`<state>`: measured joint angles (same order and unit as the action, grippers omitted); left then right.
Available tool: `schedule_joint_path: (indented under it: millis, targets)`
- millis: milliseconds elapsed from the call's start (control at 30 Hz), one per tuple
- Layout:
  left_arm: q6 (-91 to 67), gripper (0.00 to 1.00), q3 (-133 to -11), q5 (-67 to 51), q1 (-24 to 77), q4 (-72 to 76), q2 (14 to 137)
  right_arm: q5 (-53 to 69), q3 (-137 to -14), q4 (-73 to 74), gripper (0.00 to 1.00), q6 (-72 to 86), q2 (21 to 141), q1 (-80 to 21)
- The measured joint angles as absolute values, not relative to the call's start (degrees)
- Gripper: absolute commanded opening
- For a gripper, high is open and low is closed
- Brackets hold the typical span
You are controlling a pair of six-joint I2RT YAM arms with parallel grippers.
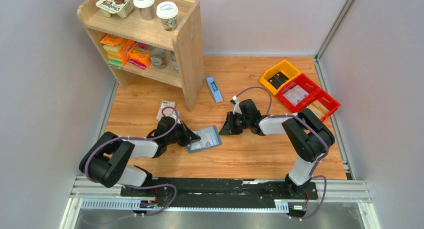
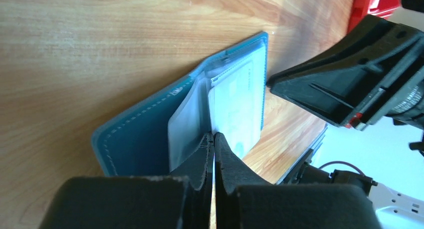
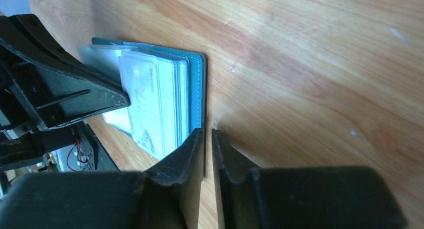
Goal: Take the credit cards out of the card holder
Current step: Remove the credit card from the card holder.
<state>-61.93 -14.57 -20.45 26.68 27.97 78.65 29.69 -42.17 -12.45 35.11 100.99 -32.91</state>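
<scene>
The teal card holder (image 1: 204, 139) lies open on the wooden table between my two grippers. Its clear sleeves hold pale credit cards (image 2: 240, 104), which also show in the right wrist view (image 3: 145, 99). My left gripper (image 1: 189, 135) is at the holder's left side. Its jaws (image 2: 213, 136) are shut on the edge of a clear sleeve, next to the teal cover (image 2: 135, 144). My right gripper (image 1: 227, 128) is at the holder's right edge. Its jaws (image 3: 207, 134) stand a narrow slit apart, and the stitched teal cover edge (image 3: 197, 84) runs into that slit.
A wooden shelf (image 1: 150, 34) with cups and packs stands at the back left. A long blue-and-white box (image 1: 214, 89) and a pink-and-white pack (image 1: 165, 109) lie near its foot. A yellow bin (image 1: 280, 76) and red bins (image 1: 305, 94) sit at the back right.
</scene>
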Motion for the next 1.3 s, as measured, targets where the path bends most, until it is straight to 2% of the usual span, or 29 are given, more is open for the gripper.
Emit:
schedule_joint_path:
  millis: [67,200,433,733,800,1000,1067,1200,1300]
  targets:
    - [-61.76,0.00,-15.27,-21.02,26.57,29.08,81.34,28.40,-42.17,-10.37,0.33,34.63,99.72,-32.82]
    - [-63.20,0.00,-17.08,-23.22,26.61,35.44,88.07,24.49,-42.33,-5.67,0.40,33.10,94.39,-32.80]
    - [-65.21,0.00,-22.83,-21.71,31.27,41.23,94.83,21.76,-44.21,-2.61,0.37,31.64,88.86,-32.80]
    - [-66.08,0.02,-23.70,-20.73,32.16,43.42,97.23,22.94,-44.12,-5.19,0.31,32.67,93.84,-32.80]
    - [-66.30,0.07,-23.68,-20.73,32.16,43.81,97.38,23.09,-43.88,-5.85,0.28,32.97,95.59,-32.80]
    - [-66.81,0.35,-23.53,-20.38,32.12,44.31,97.38,24.69,-42.85,-10.20,0.25,33.91,97.41,-32.42]
    - [-67.02,0.39,-23.51,-20.49,32.12,44.75,97.47,24.93,-42.22,-11.33,0.24,34.13,97.41,-32.29]
    - [-67.81,0.41,-23.53,-20.88,32.12,45.98,98.06,25.32,-40.73,-14.09,0.24,34.61,97.41,-31.99]
    - [-68.38,0.35,-23.53,-21.26,32.05,47.03,98.65,25.65,-40.01,-15.51,0.24,34.94,97.43,-31.75]
